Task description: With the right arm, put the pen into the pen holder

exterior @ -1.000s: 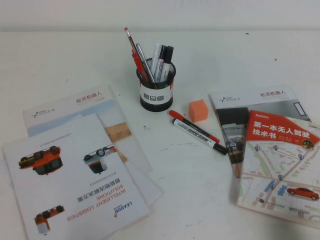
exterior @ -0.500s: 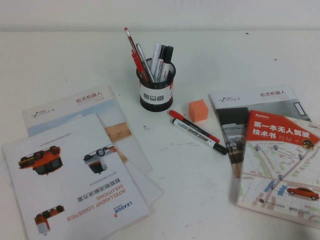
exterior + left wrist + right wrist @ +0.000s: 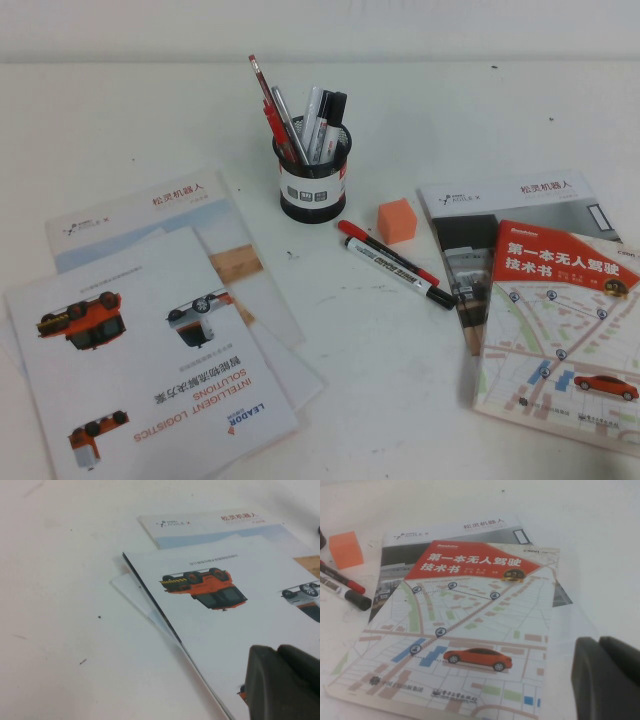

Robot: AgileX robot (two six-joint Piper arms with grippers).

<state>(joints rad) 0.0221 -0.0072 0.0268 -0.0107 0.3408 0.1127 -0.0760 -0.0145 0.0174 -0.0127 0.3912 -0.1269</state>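
Observation:
The black wire-mesh pen holder (image 3: 313, 190) stands upright at the table's centre back. The thin silver-grey pen (image 3: 285, 112) stands inside it, leaning left, beside a red pen (image 3: 262, 88) and several black-capped markers (image 3: 325, 115). Neither arm shows in the high view. My right gripper (image 3: 600, 645) shows only in the right wrist view, shut and empty, low over the right edge of the map-cover book (image 3: 460, 630). My left gripper (image 3: 280, 652) shows only in the left wrist view, shut and empty, over the brochure with the orange vehicle (image 3: 225, 610).
A red marker (image 3: 385, 250) and a white marker with a black cap (image 3: 395, 270) lie side by side right of the holder, next to an orange cube (image 3: 396, 220). Books (image 3: 560, 310) lie at the right, brochures (image 3: 150, 350) at the left.

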